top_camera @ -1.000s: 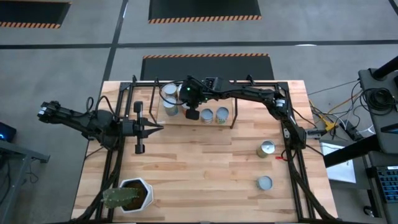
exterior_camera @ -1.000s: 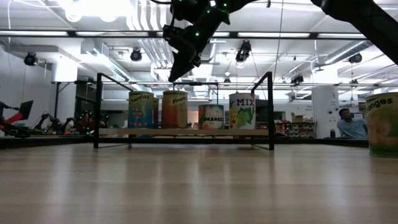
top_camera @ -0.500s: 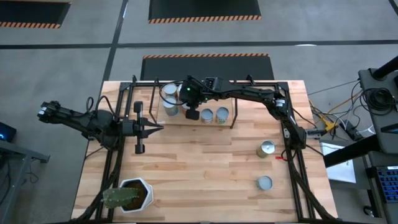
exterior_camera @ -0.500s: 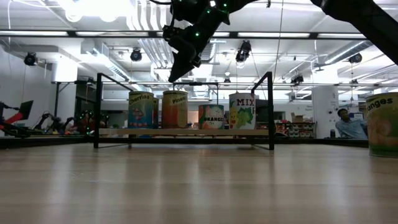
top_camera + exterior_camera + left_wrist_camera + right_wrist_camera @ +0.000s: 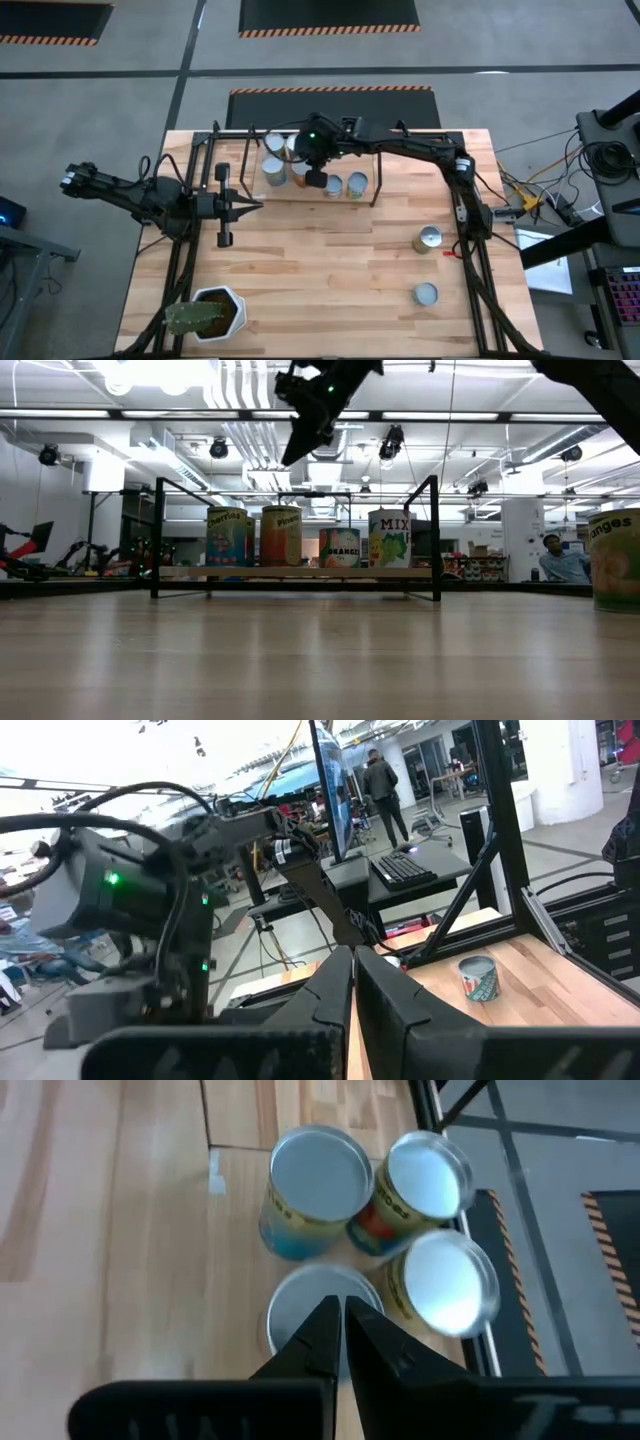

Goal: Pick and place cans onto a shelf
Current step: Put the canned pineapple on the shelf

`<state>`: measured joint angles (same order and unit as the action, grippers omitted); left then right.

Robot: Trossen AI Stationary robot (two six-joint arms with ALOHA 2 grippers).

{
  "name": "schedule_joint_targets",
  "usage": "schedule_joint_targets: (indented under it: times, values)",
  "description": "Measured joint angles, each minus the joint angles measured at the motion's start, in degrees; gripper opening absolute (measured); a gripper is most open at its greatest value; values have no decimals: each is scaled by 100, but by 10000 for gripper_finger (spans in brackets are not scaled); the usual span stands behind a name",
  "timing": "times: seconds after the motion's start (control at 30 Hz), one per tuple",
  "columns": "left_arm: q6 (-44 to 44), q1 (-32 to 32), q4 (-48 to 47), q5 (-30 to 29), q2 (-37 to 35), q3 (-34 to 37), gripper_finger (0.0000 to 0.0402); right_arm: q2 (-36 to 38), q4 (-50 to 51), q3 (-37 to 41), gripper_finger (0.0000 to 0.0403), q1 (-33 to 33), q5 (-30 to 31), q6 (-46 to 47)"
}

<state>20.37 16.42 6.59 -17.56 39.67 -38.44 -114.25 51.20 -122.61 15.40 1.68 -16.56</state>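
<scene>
In the high view the right end effector (image 5: 314, 178) hangs over the shelf (image 5: 372, 176) in the upper middle of the frame, its two fingers pressed together and holding nothing. In the right wrist view those closed fingers (image 5: 340, 1335) point down at a tight cluster of four cans (image 5: 319, 1172) standing upright with silvery tops, touching or nearly touching one another. The low view shows the same end effector (image 5: 297, 455) in the upper middle of the frame, above the cans (image 5: 283, 536) lined up on the shelf (image 5: 296, 572), clear of their tops.

Two more cans stand on the worktop (image 5: 330, 270) in the right part of the high view: one can (image 5: 429, 239) at middle right, another can (image 5: 425, 293) below it, well apart from the shelf. A white hexagonal plant pot (image 5: 216, 312) sits at the lower left.

The left end effector (image 5: 250, 206) waits at the left side of the worktop, fingers shut and empty; the left wrist view shows them (image 5: 351, 985) closed, with one can (image 5: 479, 978) beyond.
</scene>
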Motion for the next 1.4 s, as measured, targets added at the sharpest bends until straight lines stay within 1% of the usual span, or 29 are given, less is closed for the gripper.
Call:
schedule_joint_targets:
  times: [0.1,0.27,0.33,0.43,0.5,0.57,0.67,0.7,1.03,1.2,1.3,1.4]
  values:
    - [10,0,0,1,-1,-1,0,73,273,20,9,13,-1,3]
    - [10,0,2,1,-1,-2,0,45,192,232,9,37,54,113]
    - [10,1,2,1,0,-2,0,24,170,355,9,48,344,187]
    - [10,1,2,0,-1,-2,0,10,225,527,9,53,1009,153]
    - [10,1,2,0,1,-2,0,12,273,553,9,92,1179,150]
    - [10,1,4,0,0,-2,0,13,217,559,9,155,1033,184]
    - [10,1,8,0,0,-2,0,-42,195,568,9,234,607,245]
    - [10,1,9,0,0,-2,0,-78,198,569,9,240,573,247]
    - [-5,1,5,1,-1,-2,0,-104,166,644,9,260,576,247]
    - [-8,0,4,0,-1,-2,0,-102,-54,960,9,254,557,264]
    - [-8,1,4,0,2,-2,0,-101,-370,1225,9,254,550,262]
    - [-8,0,4,0,2,-2,0,-104,-406,1396,9,254,528,262]
